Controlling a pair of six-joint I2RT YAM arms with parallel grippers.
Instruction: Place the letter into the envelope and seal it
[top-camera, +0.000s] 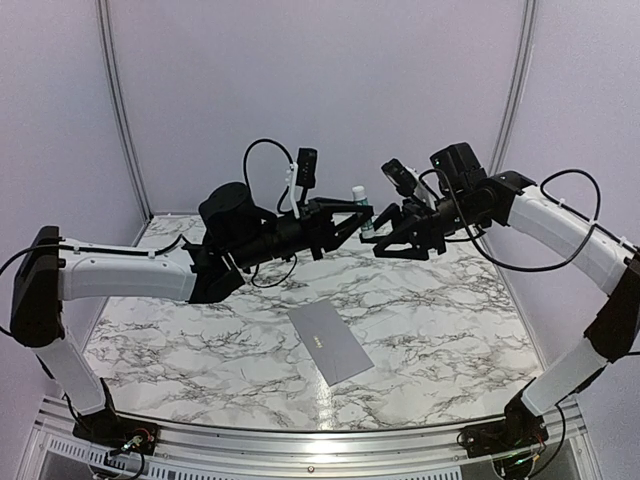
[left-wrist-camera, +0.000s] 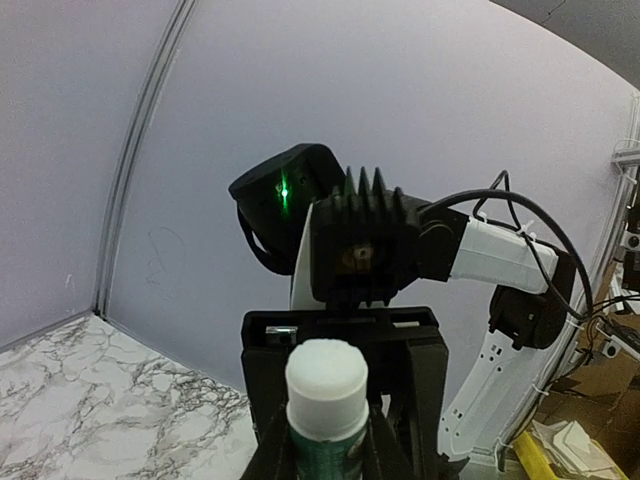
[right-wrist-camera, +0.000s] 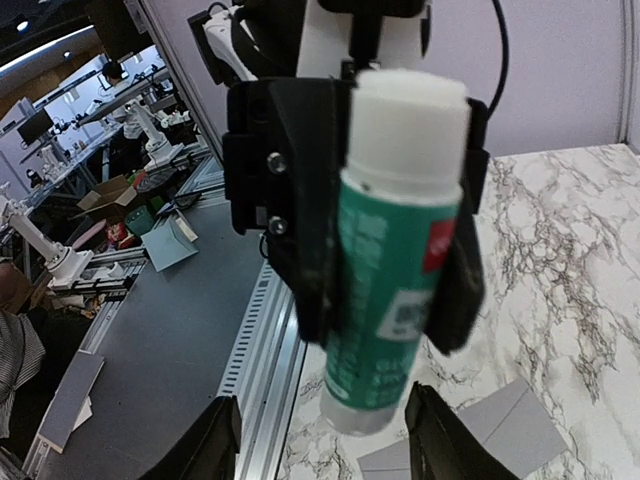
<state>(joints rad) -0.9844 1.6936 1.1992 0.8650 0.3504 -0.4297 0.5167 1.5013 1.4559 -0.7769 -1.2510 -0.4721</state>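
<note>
Two sets of jaws meet in the air above the envelope (top-camera: 330, 342), over its far end. The left gripper (top-camera: 358, 218) is clamped on a tube (right-wrist-camera: 395, 260). Its black fingers (right-wrist-camera: 300, 250) press the green body from both sides, as the right wrist view shows. The tube stands near upright, with its white cap (left-wrist-camera: 325, 372) uppermost and its lower end pointing down toward the envelope.

The right gripper (top-camera: 379, 233) is open. Its fingers (right-wrist-camera: 215, 445) stand apart on either side of the tube's lower end, and a gap shows between each finger and the tube. This gripper hangs above the envelope and a little to its right, facing the left gripper.

The left arm reaches in from the envelope's left and the right arm from its right. Both arms run level, high above the envelope.

The envelope lies flat on the marble table (top-camera: 450, 320). It is plain grey and set at a slant, with its long sides running from far left to near right. It is well apart from both grippers and touched by neither. In the right wrist view, part of its grey surface shows on the marble below the tube.
</note>
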